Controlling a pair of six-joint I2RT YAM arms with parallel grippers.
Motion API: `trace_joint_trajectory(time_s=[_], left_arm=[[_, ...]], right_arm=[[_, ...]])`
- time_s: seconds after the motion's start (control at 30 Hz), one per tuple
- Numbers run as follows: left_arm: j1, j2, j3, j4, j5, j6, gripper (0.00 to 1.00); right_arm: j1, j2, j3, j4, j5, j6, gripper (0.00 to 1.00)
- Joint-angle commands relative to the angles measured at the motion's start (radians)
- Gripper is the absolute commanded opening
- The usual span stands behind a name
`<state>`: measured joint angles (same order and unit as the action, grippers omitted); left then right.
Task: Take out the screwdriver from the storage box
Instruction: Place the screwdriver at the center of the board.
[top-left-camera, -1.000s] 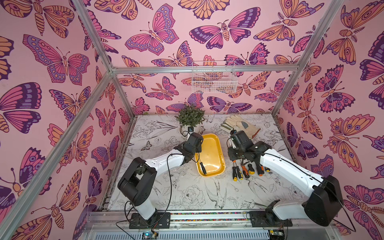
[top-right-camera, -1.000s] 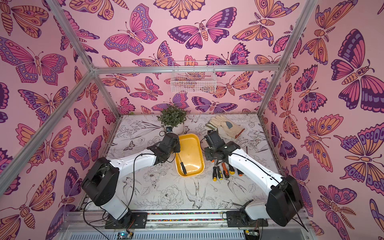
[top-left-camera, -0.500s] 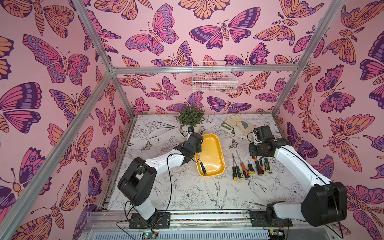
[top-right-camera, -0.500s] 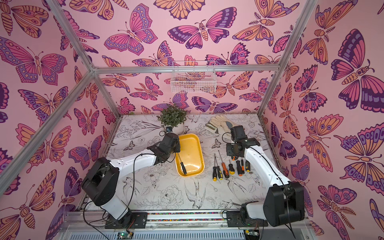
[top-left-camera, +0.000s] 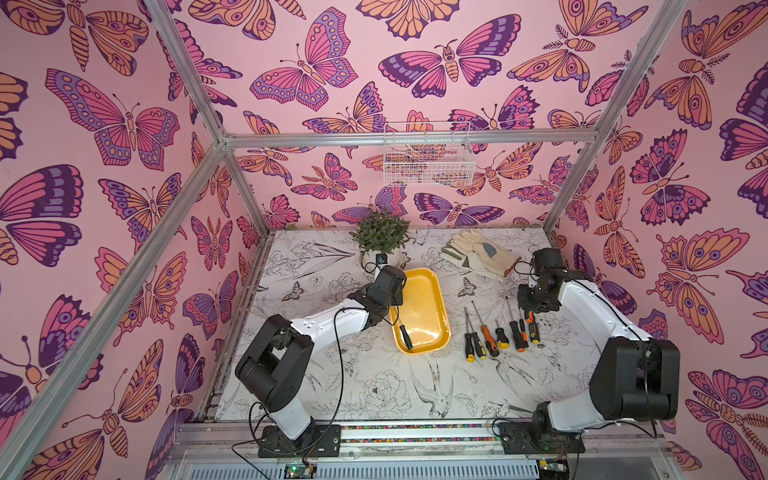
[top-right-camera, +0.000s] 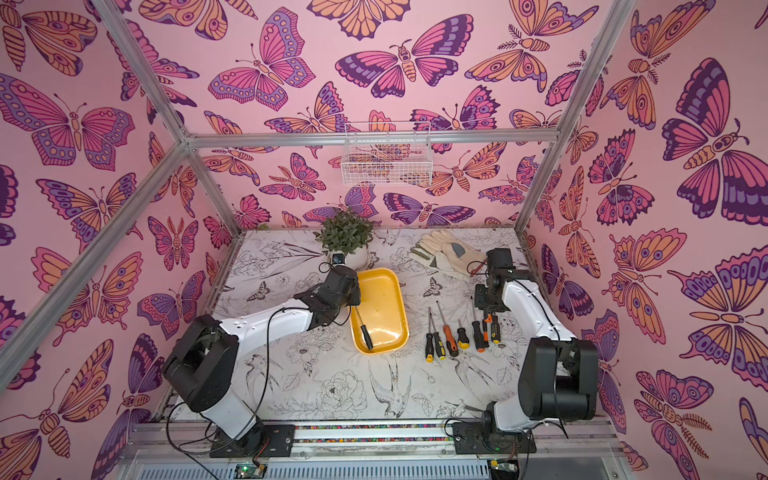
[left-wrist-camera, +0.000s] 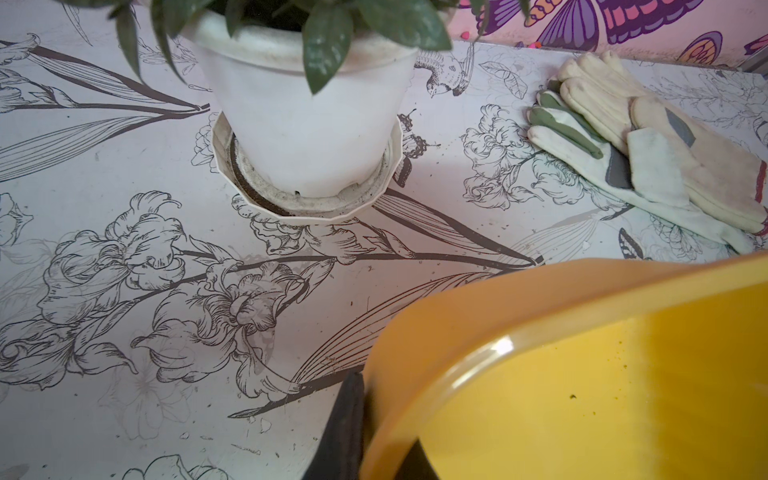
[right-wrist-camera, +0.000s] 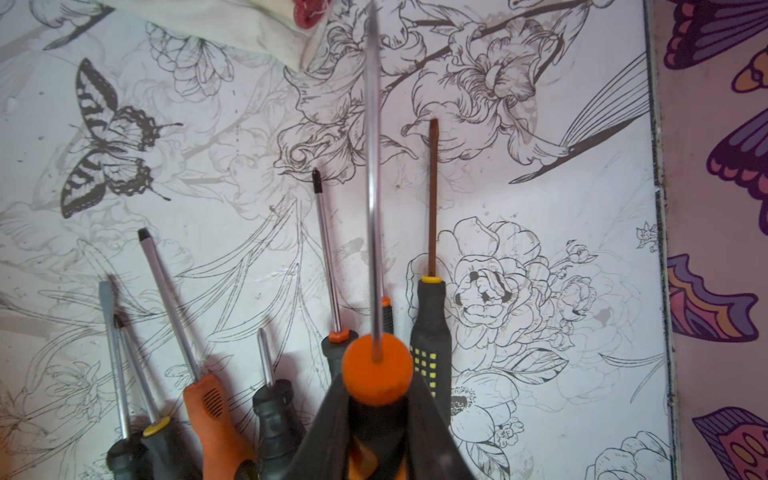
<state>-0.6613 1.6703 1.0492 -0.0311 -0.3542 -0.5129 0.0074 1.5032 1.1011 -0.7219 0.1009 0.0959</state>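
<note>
- You are working inside a cell with pink butterfly-print walls (top-left-camera: 124, 124) and an aluminium frame (top-left-camera: 291, 140) along its edges.
- A white wire basket (top-left-camera: 428, 160) hangs from the frame's rear crossbar.
- The tabletop (top-left-camera: 374, 386) is covered in a black-and-white print of flowers, birds and butterflies, and is flecked with small dark specks.
- At the rear of the table stand a potted plant (top-left-camera: 380, 232), in a white pot on a saucer, and 2 pale work gloves (top-left-camera: 482, 253) lying one over the other toward the right.
- The storage box (top-left-camera: 422, 303) lies mid-table between your 2 arms, just in front of the plant.
- A black-handled screwdriver (top-left-camera: 405, 336) lies inside the box along its left wall, handle toward the near corner.
- Your left gripper (left-wrist-camera: 380, 436) is closed on the box's left rim, 1 finger outside the wall and 1 inside.
- Your right gripper (right-wrist-camera: 380, 436) is clamped on the handle of an orange-capped screwdriver (right-wrist-camera: 377, 365), with the shaft pointing toward the rear.
- That tool sits over the right end of a row of screwdrivers (top-left-camera: 489, 340), which lies on the table right of the box and apart from it, handles toward the near edge.
</note>
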Motion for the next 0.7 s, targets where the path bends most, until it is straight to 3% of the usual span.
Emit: trace_joint_trajectory(time_s=[0.0, 0.67], left_arm=[[0.003, -0.035, -0.017, 0.012, 0.017, 0.004, 0.00], [0.005, -0.038, -0.025, 0.023, 0.028, 0.013, 0.00]], right_arm=[[-0.035, 0.026, 0.031, -0.003, 0.017, -0.019, 0.00], [-0.208, 0.163, 0.013, 0.035, 0.035, -0.031, 0.00]])
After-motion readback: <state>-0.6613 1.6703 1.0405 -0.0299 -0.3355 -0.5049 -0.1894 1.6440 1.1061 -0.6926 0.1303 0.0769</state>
